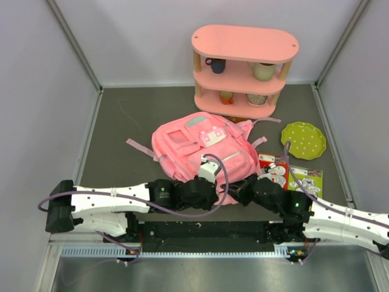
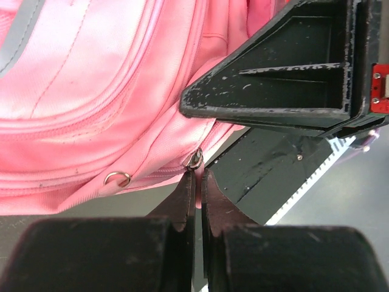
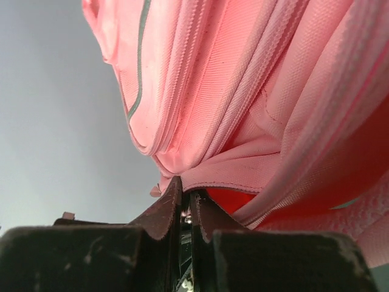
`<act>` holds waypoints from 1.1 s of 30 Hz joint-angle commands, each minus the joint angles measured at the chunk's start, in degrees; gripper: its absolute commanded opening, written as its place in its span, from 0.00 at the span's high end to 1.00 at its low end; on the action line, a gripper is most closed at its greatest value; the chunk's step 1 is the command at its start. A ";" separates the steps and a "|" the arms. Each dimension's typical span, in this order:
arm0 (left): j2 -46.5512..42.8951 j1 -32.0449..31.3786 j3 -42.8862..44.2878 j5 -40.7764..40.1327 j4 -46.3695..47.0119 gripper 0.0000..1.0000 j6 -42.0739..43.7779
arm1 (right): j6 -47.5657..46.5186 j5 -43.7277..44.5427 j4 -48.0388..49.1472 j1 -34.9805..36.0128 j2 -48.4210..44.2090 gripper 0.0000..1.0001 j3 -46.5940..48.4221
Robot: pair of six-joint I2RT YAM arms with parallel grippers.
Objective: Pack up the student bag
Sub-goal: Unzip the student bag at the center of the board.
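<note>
The student bag (image 1: 203, 146), a soft pink backpack, lies flat in the middle of the table with its near edge at the two grippers. My left gripper (image 1: 225, 194) (image 2: 198, 174) is shut on a small pink zipper pull that hangs from a metal ring (image 2: 195, 159) on the bag's zip line. From the other side, my right gripper (image 1: 238, 190) (image 3: 186, 187) is shut on the hemmed edge of the bag's fabric (image 3: 255, 176). Pink cloth (image 3: 243, 79) rises in folds above it. The bag's inside is hidden.
A rigid pink three-tier shelf (image 1: 244, 45) with cups stands at the back. A green dotted plate (image 1: 304, 140) lies at the right. A red-and-white packet (image 1: 273, 169) and a green booklet (image 1: 307, 178) lie beside the bag. The black rail (image 1: 206, 230) joining the arm bases runs just below the grippers.
</note>
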 commanded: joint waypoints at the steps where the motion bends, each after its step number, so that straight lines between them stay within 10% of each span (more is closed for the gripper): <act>1: -4.14 0.21 -2.17 -5.31 -10.12 1.00 -4.62 | -3.64 13.57 -1.85 -0.69 -3.98 1.00 -0.10; 23: -12.84 3.11 -7.54 -17.53 -30.60 1.00 -18.95 | -5.40 16.30 -1.40 -0.69 -11.63 1.00 -0.89; 33: -23.22 20.24 -13.69 -13.05 -29.65 1.00 -13.96 | -6.02 16.22 -1.23 -0.78 -12.34 1.00 -0.45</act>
